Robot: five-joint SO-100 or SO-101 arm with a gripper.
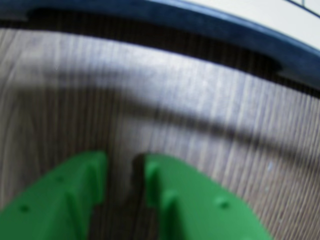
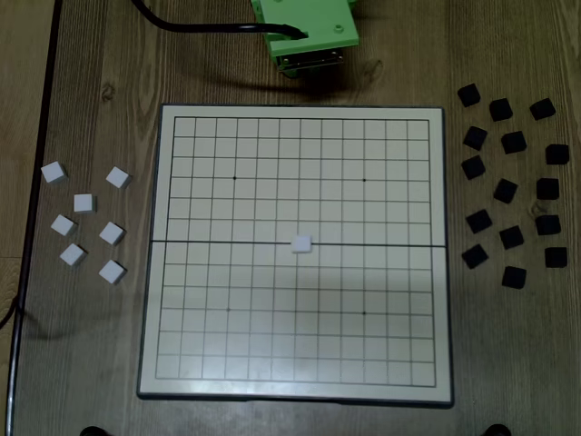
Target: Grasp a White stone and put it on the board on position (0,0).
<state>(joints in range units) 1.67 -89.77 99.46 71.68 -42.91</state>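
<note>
In the fixed view one white stone [image 2: 301, 243] lies on the centre of the gridded board [image 2: 300, 386]. Several more white stones [image 2: 83, 203] lie loose on the wooden table to the left of the board. The green arm [image 2: 309, 32] sits beyond the board's far edge. In the wrist view my green gripper [image 1: 126, 160] hangs over bare wood, its jaws a narrow gap apart with nothing between them. The board's dark rim [image 1: 200, 22] crosses the top of that view. No stone shows in the wrist view.
Several black stones [image 2: 506, 192] lie scattered on the table right of the board. A black cable [image 2: 191, 25] runs from the arm toward the top left. The table's left edge [image 2: 50, 91] shows as a dark strip.
</note>
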